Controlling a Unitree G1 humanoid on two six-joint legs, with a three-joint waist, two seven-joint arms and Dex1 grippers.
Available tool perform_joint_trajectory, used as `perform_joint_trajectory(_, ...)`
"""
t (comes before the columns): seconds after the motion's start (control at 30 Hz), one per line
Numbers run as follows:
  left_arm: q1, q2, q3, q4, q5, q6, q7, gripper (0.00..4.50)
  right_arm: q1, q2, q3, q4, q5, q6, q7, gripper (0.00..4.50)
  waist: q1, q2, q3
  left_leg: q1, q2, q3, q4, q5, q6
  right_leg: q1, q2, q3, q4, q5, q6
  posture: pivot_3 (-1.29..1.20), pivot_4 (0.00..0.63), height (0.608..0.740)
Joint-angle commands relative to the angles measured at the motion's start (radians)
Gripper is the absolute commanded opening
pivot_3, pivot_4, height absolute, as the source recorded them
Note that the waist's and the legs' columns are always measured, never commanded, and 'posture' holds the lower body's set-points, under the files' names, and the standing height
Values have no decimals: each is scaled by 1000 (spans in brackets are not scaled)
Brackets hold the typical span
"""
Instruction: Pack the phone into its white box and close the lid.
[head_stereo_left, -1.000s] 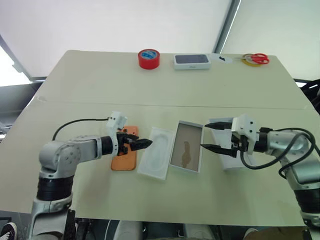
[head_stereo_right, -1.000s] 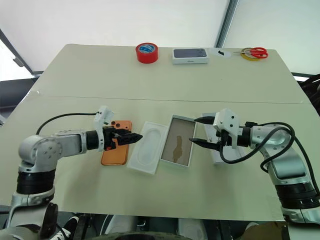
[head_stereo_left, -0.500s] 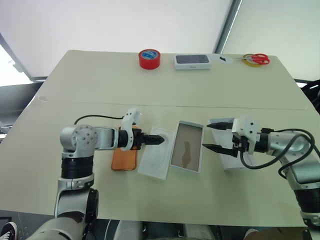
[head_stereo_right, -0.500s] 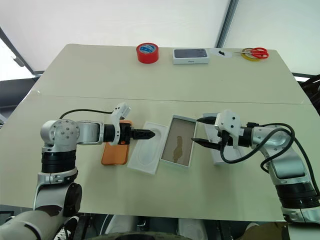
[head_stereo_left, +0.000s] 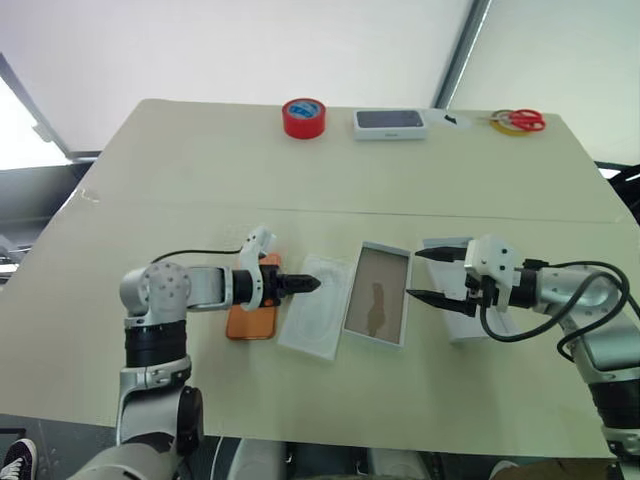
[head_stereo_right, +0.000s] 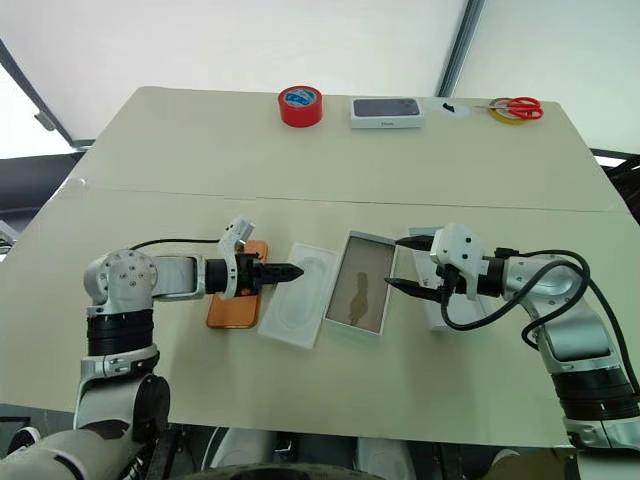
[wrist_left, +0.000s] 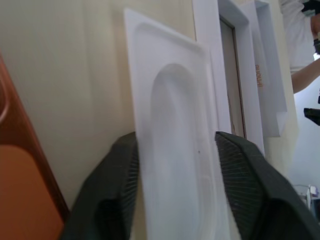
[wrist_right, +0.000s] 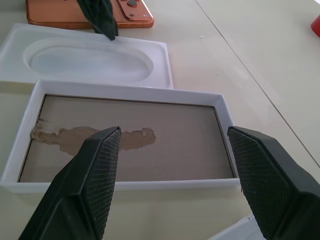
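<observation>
Left gripper (head_stereo_left: 308, 284) reached over the far end of the white insert (head_stereo_left: 318, 318), and from the head camera we could not tell how wide its 2 fingers stood. The phone (head_stereo_left: 250, 318) lay flat on the table (head_stereo_left: 180, 170) just beside the insert, under our left wrist. The white box (head_stereo_left: 376, 306) sat open next to the insert, and we think the insert lay there because it had to go in or move away first. Our right gripper (head_stereo_left: 428, 274) hung open over the lid (head_stereo_left: 470, 322), ready to help.

From the left wrist, we saw our fingers (wrist_left: 117, 190) on both sides of the insert's edge, close to it, so we were set to pinch it. We could not tell if they pressed it yet.

From the right wrist, our 2 fingers (wrist_right: 95, 175) stood wide apart with nothing between them, aimed at the box's brown floor.
</observation>
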Motion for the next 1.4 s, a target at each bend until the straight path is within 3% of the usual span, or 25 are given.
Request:
perform_joint_trajectory(0.03, 7, 4, 17, 15, -25, 10, 10, 459, -13, 0, -15, -12, 3, -21, -3, 3561, 0, 0, 0, 0, 0, 0, 0, 0, 0, 0, 0, 0, 0, 0, 0, 0, 150, 740)
perform_joint_trajectory(0.07, 8, 5, 26, 19, -30, 10, 14, 35, -15, 0, -15, -12, 4, -20, -2, 3561, 0, 1, 0, 0, 0, 0, 0, 0, 0, 0, 0, 0, 0, 0, 0, 0, 150, 740)
perform_joint_trajectory(0.33, 5, 29, 88, 37, -116, 10, 57, 35, 1, 4, 0, -63, 32, 10, 14, 3561, -3, 0, 0, 1, 0, 0, 0, 0, 0, 1, 0, 0, 0, 0, 0, 0, 150, 740)
perform_joint_trajectory(0.57, -49, -11, 226, 26, -151, 10, 159, 35, 56, 1, 66, -210, 94, 124, 49, 3561, 1, -1, 0, 0, 0, -1, 0, 0, 0, 0, 0, 0, 0, 0, 0, 0, 150, 740)
perform_joint_trajectory(0.97, -96, -37, 275, -83, -82, -78, 223, 35, 63, 23, 266, -203, -65, 102, 37, 3561, -1, -2, 1, 0, 0, -1, 0, 0, -1, 0, 0, 0, 0, 0, 0, 0, 150, 740)
perform_joint_trajectory(1.1, -92, -35, 249, -93, -79, -81, 212, 0, 27, 38, 315, -139, -139, 68, 25, 2323, -1, -2, 1, 0, 0, -1, 0, 0, -1, 0, 0, 0, 0, 0, 0, 0, 150, 740)
perform_joint_trajectory(1.23, -67, -45, 216, -141, -76, -141, 195, 0, -30, 78, 314, -93, -162, 46, -1, 237, -2, -3, 1, 0, 0, -1, 0, 0, -1, 0, 0, 0, 0, 0, 0, 0, 150, 740)
perform_joint_trajectory(1.27, -72, -55, 227, -140, -87, -139, 199, 0, -49, 85, 319, -79, -171, 38, -1, 47, -2, -3, 2, 0, 0, -1, 0, 1, -2, 0, 0, 0, 0, 0, 0, 0, 150, 740)
perform_joint_trajectory(1.4, -105, -88, 237, -101, -89, -157, 216, 0, -138, 138, 344, 6, -204, -7, -1, 47, -2, -3, 2, 0, 0, -1, 0, 1, -2, 0, 0, 0, 0, 0, 0, 0, 150, 740)
